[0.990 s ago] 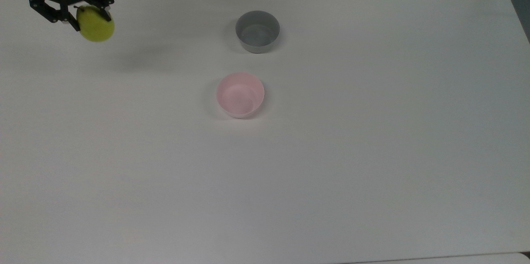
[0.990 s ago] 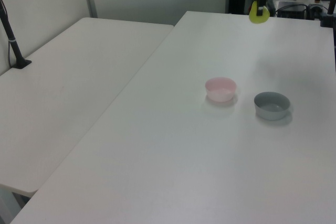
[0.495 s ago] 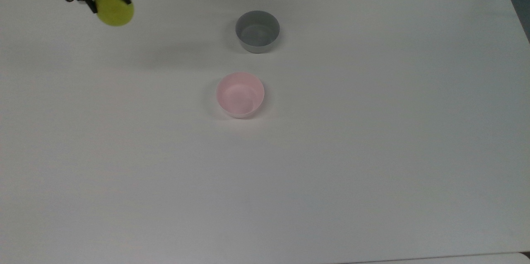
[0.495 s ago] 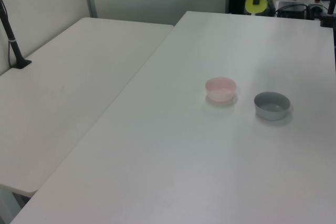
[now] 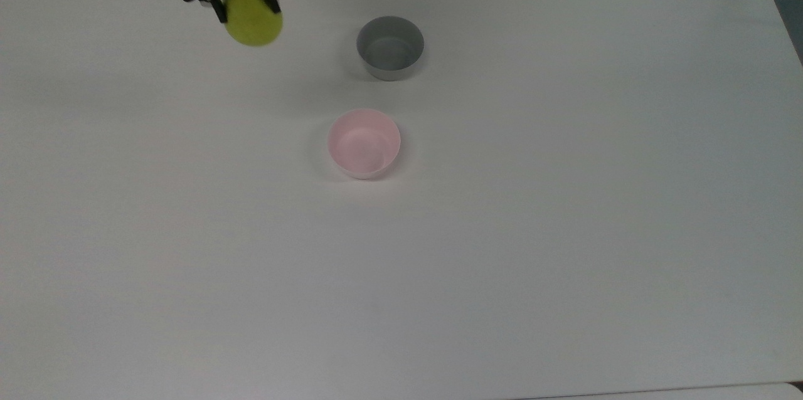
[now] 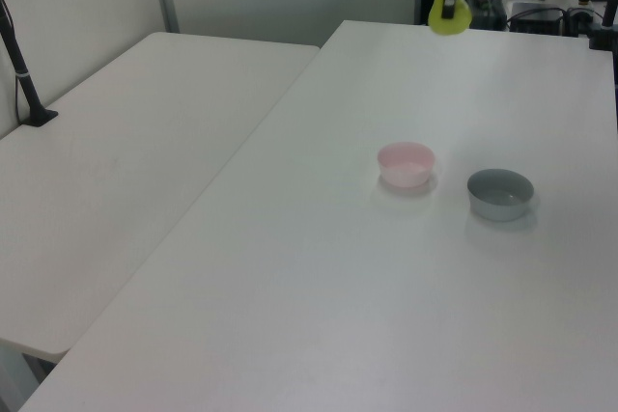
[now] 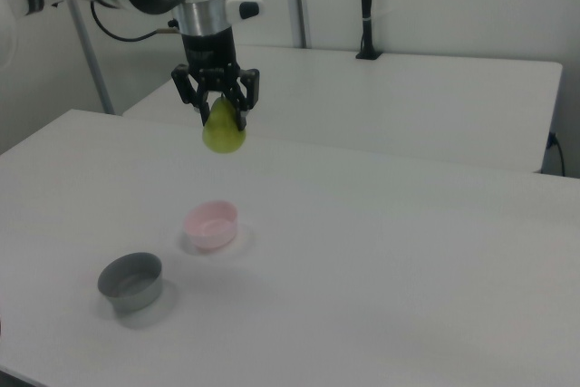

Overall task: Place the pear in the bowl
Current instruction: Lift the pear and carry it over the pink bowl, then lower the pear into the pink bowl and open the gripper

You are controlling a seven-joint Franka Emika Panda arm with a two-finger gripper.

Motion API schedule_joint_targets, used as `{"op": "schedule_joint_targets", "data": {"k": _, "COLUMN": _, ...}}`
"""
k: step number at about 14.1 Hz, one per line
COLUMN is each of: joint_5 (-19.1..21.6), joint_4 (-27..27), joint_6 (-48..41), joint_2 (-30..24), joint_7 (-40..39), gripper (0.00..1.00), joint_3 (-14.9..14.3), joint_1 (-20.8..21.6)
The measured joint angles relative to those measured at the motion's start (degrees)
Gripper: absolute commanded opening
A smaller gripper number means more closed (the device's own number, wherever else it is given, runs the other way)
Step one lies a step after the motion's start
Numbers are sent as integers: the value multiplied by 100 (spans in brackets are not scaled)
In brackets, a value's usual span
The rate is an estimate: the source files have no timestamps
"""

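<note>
Right view: the gripper [image 7: 217, 116] clamps a rounded yellow-green pear [image 7: 222, 132] hanging high above the table.

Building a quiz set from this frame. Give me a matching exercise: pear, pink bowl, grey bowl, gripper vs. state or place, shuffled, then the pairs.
Things:
1. pear
2. pink bowl
3. grey bowl
4. gripper

States or places:
A. empty, on the table, nearer the top view's bottom edge
B. shut on the fruit
C. empty, on the table, nearer the top view's top edge
D. held in the air, above the table

Pairs: 1-D, 2-A, 3-C, 4-B
</note>
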Motion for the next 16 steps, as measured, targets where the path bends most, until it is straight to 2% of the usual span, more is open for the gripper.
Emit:
{"op": "schedule_joint_targets", "data": {"k": 7, "joint_5": 4, "joint_4": -1458, "joint_6": 1797, "joint_2": -115, "joint_7": 1111, "gripper": 0, "joint_3": 14, "joint_1": 761}}
{"op": "schedule_joint_targets", "data": {"k": 12, "joint_5": 4, "joint_4": -2468, "joint_6": 3104, "joint_2": -92, "joint_7": 1582, "gripper": 0, "joint_3": 63, "joint_1": 1139}}
{"op": "schedule_joint_targets", "data": {"k": 16, "joint_5": 3, "joint_4": -2880, "joint_6": 3647, "joint_2": 49, "joint_7": 1660, "gripper": 0, "joint_3": 115, "joint_1": 1260}}
